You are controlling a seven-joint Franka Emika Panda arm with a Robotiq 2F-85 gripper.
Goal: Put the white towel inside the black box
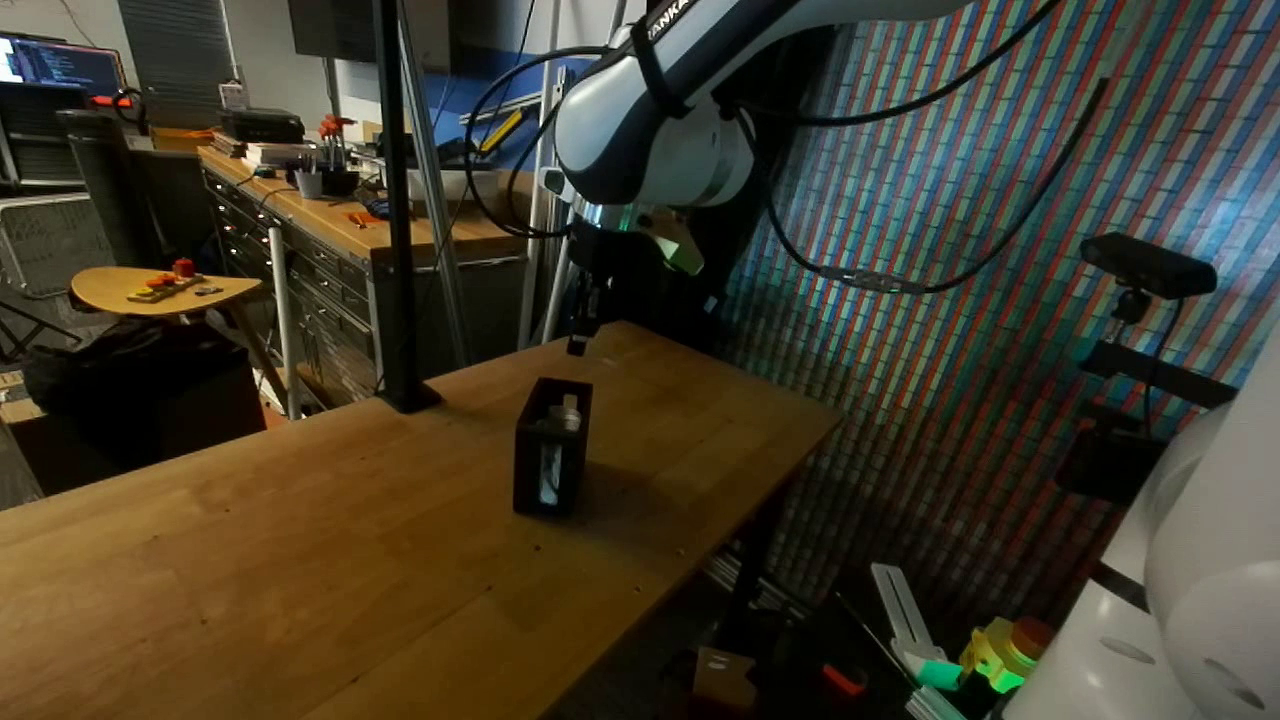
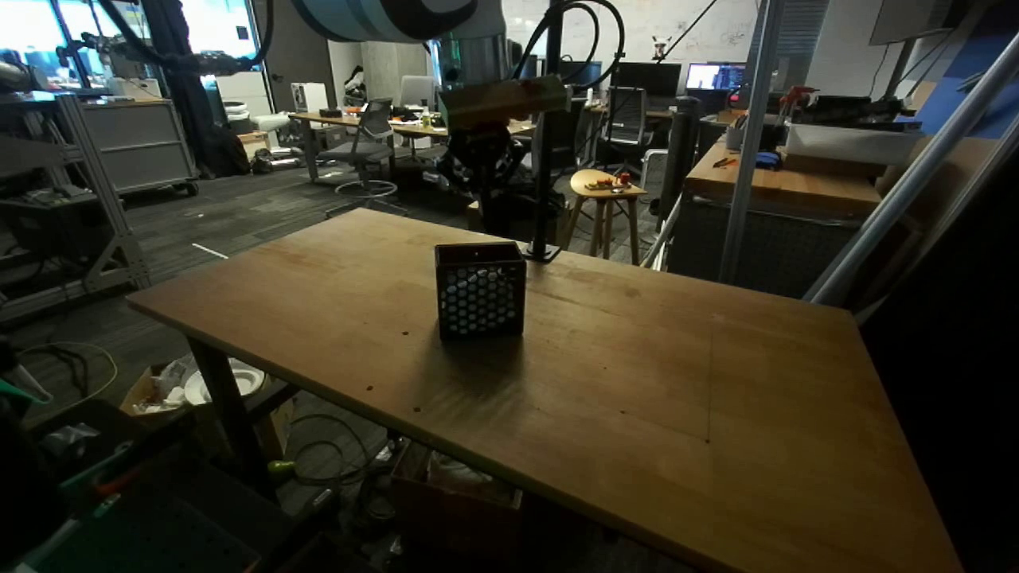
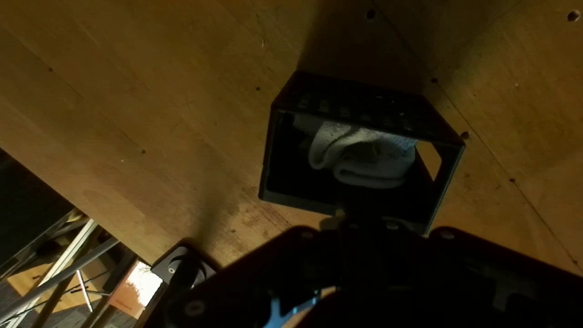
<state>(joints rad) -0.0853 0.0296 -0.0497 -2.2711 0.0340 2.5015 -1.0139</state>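
Note:
The black box (image 1: pixel 527 465) stands upright on the wooden table, open at the top. It also shows in an exterior view with a honeycomb side (image 2: pixel 481 331) and in the wrist view (image 3: pixel 364 102). The white towel (image 3: pixel 375 171) lies folded inside the box. Part of it shows over the rim in an exterior view (image 1: pixel 566 418). My gripper (image 1: pixel 578 345) is above the table, higher than the box and apart from it. In the wrist view, its dark fingers (image 3: pixel 348 218) are together, with nothing seen between them.
The wooden table (image 1: pixel 300 560) carries the box. A black post (image 1: pixel 405 385) is fixed at the table's edge and also shows in an exterior view (image 2: pixel 543 251). A cluttered workbench (image 1: pixel 330 225) and a small stool (image 2: pixel 605 185) stand beyond the table.

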